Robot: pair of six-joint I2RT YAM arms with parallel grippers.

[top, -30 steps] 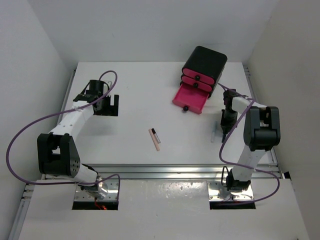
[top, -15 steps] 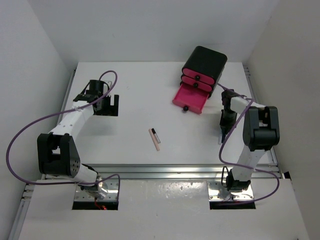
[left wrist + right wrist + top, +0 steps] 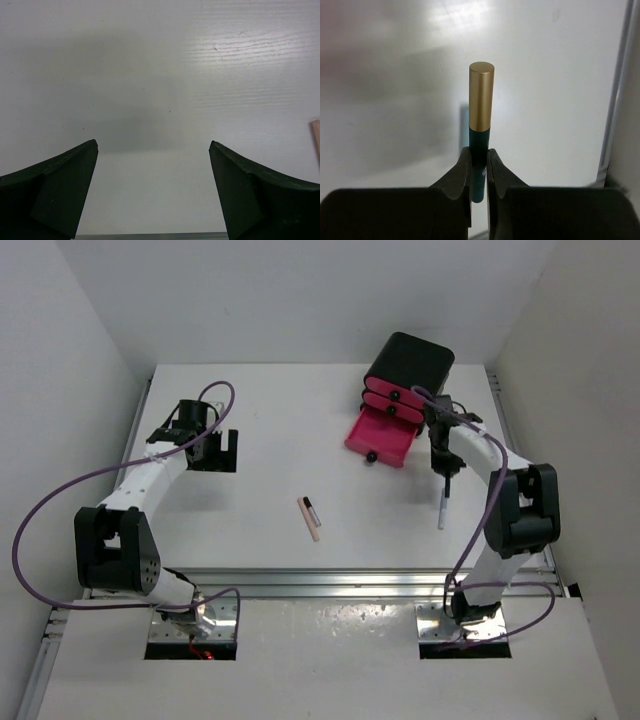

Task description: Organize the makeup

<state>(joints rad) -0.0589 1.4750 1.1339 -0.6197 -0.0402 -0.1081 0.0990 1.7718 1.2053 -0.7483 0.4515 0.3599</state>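
Note:
My right gripper [image 3: 479, 150] is shut on a slim tube [image 3: 481, 100] with a gold cap and a dark teal body; the cap sticks out past the fingertips. In the top view this gripper [image 3: 446, 478] holds the tube [image 3: 441, 510], which looks dark there, over the table to the right of the open pink drawer [image 3: 382, 437]. A peach pencil [image 3: 313, 521] and a short black pencil [image 3: 311, 509] lie side by side at the table's middle front. My left gripper [image 3: 213, 452] is open and empty at the far left; its fingers [image 3: 60, 190] frame bare table.
The black box [image 3: 410, 365] with pink drawers stands at the back right, its bottom drawer pulled out. White walls close in the table on three sides. A metal rail [image 3: 330, 582] runs along the front edge. A peach edge [image 3: 316, 142] shows at the right border of the left wrist view.
My right arm has moved back and left toward the drawers with the tube in its grip. The left arm and the two pencils have not moved.

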